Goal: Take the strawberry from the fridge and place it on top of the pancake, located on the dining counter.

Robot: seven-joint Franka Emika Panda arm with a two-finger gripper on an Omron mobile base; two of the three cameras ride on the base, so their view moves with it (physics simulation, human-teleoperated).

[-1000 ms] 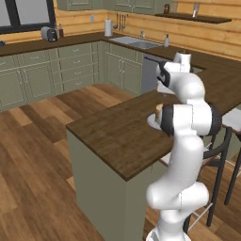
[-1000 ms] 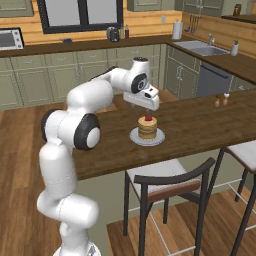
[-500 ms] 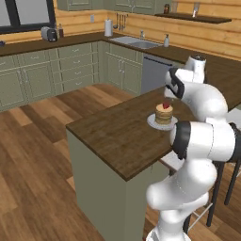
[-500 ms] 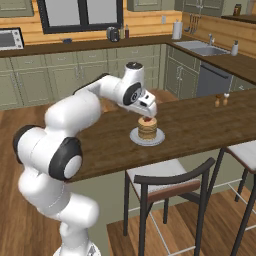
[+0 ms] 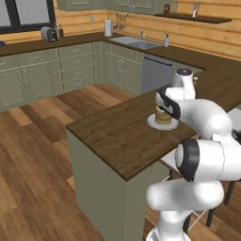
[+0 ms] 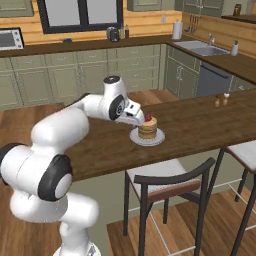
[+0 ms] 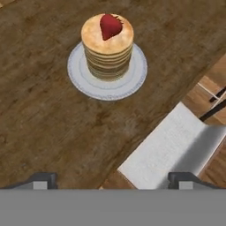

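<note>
The dark brown wood-plank surface (image 7: 39, 128) on its sage-green panelled base carries a round white plate (image 7: 134, 77), and on that plate stands the tan stack of round pancakes (image 7: 107, 50) with the red strawberry (image 7: 110, 25) lying on its top. The two-finger tool (image 7: 112, 178) hangs above the near edge of the plate, released, its dark fingertips (image 7: 44, 178) wide apart and holding nothing. Behind the plate, sage-green wall cabinets (image 6: 55, 80) run under a window, with a steel sink (image 6: 202, 47) to one side; a dark-framed chair (image 6: 165, 182) stands just beside the plank top over a wood floor (image 5: 28, 155).

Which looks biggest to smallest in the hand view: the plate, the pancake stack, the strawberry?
1. Plate, widest, its rim showing at the sides and front of the stack.
2. Pancake stack, narrower than the plate.
3. Strawberry, smallest, lying on top of the stack.
</note>
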